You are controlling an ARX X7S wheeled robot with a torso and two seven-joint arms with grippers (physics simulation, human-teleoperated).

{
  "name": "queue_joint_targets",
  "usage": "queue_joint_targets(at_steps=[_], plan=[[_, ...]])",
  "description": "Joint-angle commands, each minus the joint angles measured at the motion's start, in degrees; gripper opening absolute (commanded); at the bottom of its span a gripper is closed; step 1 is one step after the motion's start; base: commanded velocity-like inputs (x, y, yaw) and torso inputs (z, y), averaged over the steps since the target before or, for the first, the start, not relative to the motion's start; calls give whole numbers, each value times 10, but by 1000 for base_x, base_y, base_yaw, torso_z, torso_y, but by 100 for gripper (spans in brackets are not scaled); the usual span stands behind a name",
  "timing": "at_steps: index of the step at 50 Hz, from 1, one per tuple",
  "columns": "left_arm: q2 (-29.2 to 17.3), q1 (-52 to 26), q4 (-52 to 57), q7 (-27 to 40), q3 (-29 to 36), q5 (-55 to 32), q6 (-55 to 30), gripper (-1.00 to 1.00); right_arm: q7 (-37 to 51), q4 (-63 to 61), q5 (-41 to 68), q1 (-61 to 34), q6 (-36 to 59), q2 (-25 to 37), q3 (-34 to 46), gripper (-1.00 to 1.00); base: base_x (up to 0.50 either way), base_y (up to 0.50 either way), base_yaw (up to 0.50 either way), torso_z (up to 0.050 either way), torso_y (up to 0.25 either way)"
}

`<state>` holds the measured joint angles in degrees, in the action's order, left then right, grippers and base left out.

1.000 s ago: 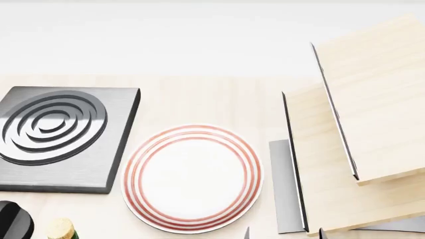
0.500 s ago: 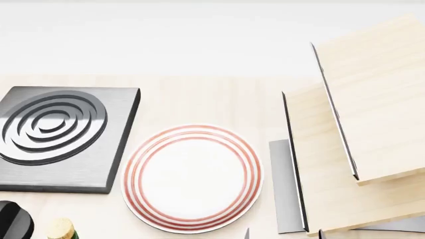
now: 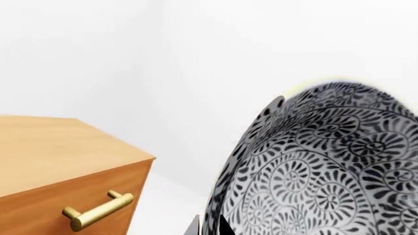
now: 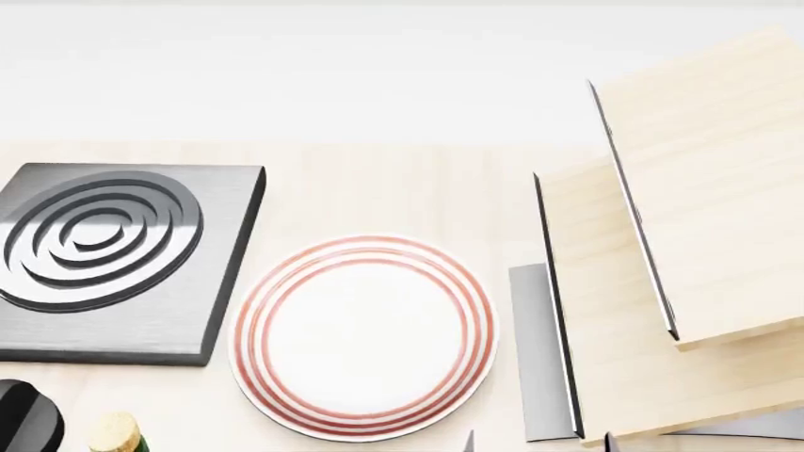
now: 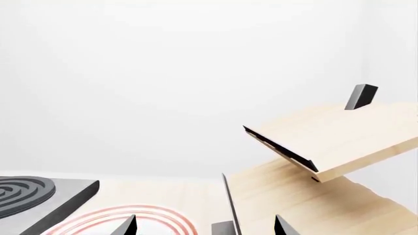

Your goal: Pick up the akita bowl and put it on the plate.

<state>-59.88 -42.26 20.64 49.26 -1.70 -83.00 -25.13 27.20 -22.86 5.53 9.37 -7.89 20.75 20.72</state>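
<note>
1. 1 akita bowl (image 3: 326,171) fills the lower right of my left wrist view, tilted and very close to the camera. I judge it is lifted, but no fingers show, so I cannot tell how the left end effector stands.
2. 1 plate (image 4: 364,337) lies bare at lower centre of the head view on the surface (image 4: 377,188), so the placing remains.
3. 2 dark tips at the bottom edge of the right wrist view stand spread with nothing between them: the right end effector (image 5: 203,226) is apart and empty.
4. 1 square burner (image 4: 120,259) at left, 1 wooden rack (image 4: 679,264) at right, 1 cabinet (image 3: 65,166) with 1 brass handle (image 3: 98,210).
</note>
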Motion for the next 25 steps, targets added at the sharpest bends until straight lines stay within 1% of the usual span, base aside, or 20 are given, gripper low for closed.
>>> queue_joint_targets(at_steps=[1, 5, 10, 12, 17, 23, 25], plan=[[66, -168, -75, 0, 115, 14, -26, -100, 1, 5, 2, -1, -3, 1, 1, 100, 0, 0, 0, 0, 10], [86, -190, -93, -3, 131, 19, -33, -100, 2, 6, 3, -1, -5, 1, 1, 100, 0, 0, 0, 0, 0], [126, -219, -128, -15, 155, 39, -32, -100, 2, 10, 2, -1, -7, 1, 3, 100, 0, 0, 0, 0, 0], [149, -232, -153, -27, 165, 50, -27, -100, 1, 13, 3, -3, -7, 0, 4, 100, 0, 0, 0, 0, 0], [189, -251, -200, -49, 183, 71, -15, -100, 1, 16, 4, -4, -8, 0, 6, 100, 0, 0, 0, 0, 0], [227, -279, -254, -66, 207, 91, -15, -100, 0, 23, 4, -5, -11, 0, 9, 100, 0, 0, 0, 0, 2], [241, -286, -274, -74, 211, 83, -22, -100, 0, 23, 6, -5, -12, 1, 7, 100, 0, 0, 0, 0, 0]])
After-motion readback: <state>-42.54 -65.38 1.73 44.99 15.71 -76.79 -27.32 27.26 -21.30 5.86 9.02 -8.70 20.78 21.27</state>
